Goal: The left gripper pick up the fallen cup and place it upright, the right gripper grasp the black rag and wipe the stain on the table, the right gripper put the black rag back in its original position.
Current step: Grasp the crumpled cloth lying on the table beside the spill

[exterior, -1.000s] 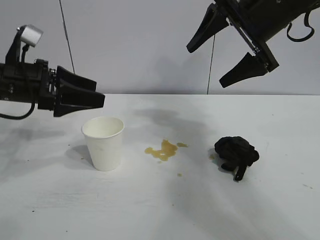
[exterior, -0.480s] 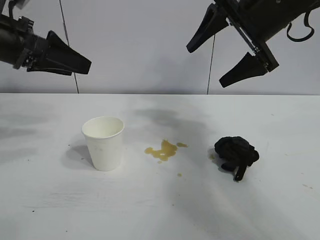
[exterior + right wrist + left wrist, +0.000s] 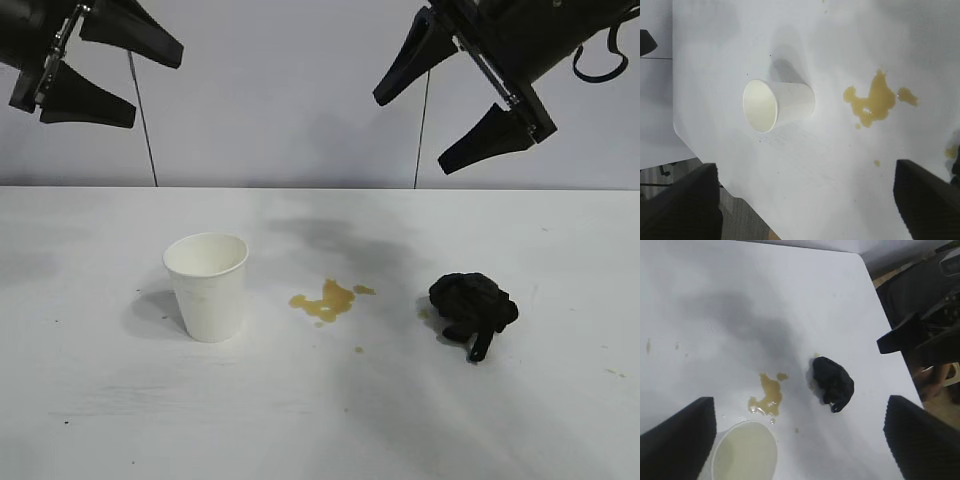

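1. Exterior view, setting: pale grey wall behind a white table (image 3: 320,420); two thin dark vertical lines run down the wall.
2. Exterior view, count: one cup (image 3: 207,285), one stain (image 3: 325,300), one black rag (image 3: 473,308), two grippers.
3. Cup stands upright, mouth up, left of centre. Stain lies just right of it, apart from it, with a few small droplets nearby. Rag sits further right, clear of the stain, one short end hanging toward the frame's bottom.
4. Left gripper (image 3: 115,75), upper left corner, well above the table: fingers spread wide, nothing between them. Its arm is cut off by the frame edge.
5. Right gripper (image 3: 452,125), upper right, also high: fingers spread wide, nothing held. Arm body cut off at the top edge; looped cable partly visible.
6. Left wrist view: cup (image 3: 745,455) cut off at the bottom edge, only the open mouth shows. Stain (image 3: 767,397) and rag (image 3: 833,384) fully visible. Two blurred fingertips (image 3: 680,440) fill the lower corners.
7. Right wrist view: cup (image 3: 780,105) left of centre, stain (image 3: 875,100) to the right. Rag barely enters at the right edge, hard to make out.
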